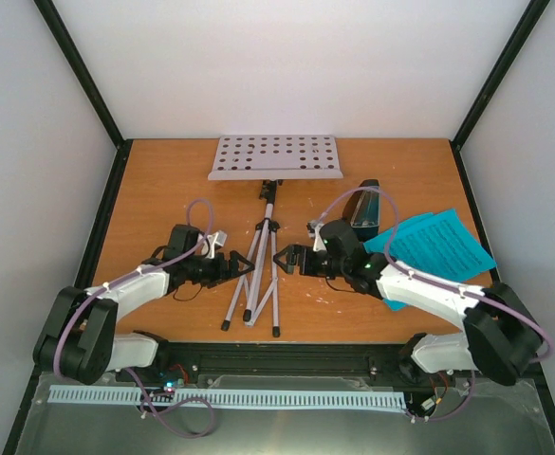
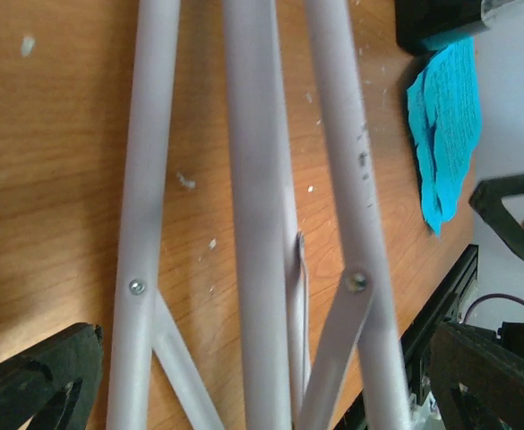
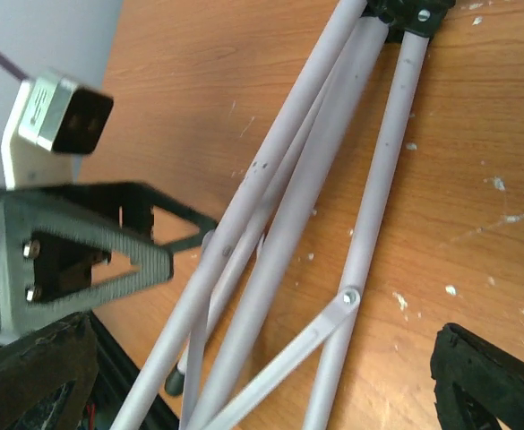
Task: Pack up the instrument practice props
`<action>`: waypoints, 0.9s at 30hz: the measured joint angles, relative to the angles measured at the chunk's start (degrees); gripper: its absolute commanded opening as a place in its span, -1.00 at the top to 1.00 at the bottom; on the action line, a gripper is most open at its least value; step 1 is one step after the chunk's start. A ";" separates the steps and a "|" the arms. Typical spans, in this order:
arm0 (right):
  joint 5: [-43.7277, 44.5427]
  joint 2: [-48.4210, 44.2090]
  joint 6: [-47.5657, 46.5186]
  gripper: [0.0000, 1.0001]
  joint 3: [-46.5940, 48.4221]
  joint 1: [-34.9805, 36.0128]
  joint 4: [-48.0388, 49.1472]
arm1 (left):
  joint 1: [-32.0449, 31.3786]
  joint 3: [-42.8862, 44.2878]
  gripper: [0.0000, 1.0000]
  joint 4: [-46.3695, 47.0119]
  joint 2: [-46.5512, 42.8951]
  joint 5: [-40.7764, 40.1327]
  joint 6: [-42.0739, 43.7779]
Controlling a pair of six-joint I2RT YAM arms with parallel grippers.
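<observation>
stand: music stand [image 1: 269, 204] lies flat along the table [image 1: 163, 190], ctr of the top view. Holed desk [image 1: 275, 157] at 12 o'clock end, feet at 6.
legs: three white tubes [image 1: 255, 275], partly splayed, cross-braces riveted on. Both wrist cams look down on them [image 2: 253, 224] [image 3: 306, 206] at a slant.
L grip: left gripper [image 1: 242, 268] sits at 9 o'clock of the legs, jaws spread wide, nothing in them. In your left wrist view the fingers [image 2: 33, 381] straddle all three tubes.
L contact: one fingertip is just beside the outer tube in the right wrist view [image 3: 82, 260]; touching or not, can't tell.
R grip: right gripper [image 1: 285, 259] at 3 o'clock of the legs, facing the L one, jaws also wide apart, empty. Fingers [image 3: 494, 376] flank the tubes.
metronome: black metronome [image 1: 364, 209] on its side at 2 o'clock of the legs, behind the R wrist.
pages: cyan sheet-music pages [image 1: 438, 246] at 3 o'clock, near the table's right edge, partly under the R arm; the metronome touches their far corner.
</observation>
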 measured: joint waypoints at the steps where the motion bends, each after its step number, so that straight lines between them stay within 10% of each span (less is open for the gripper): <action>1: 0.02 1.44 0.79 -1.00 0.00 0.15 1.20 | 0.00 -0.59 -0.99 0.35 0.22 0.22 -0.13; 21: -4.28 25.35 6.93 -1.00 6.75 1.22 14.78 | -0.61 -4.70 -0.97 8.70 3.67 5.07 -1.66; 27: -4.46 28.20 7.32 -0.69 7.58 2.12 15.23 | -2.89 -4.83 -0.63 10.88 5.11 5.03 -2.01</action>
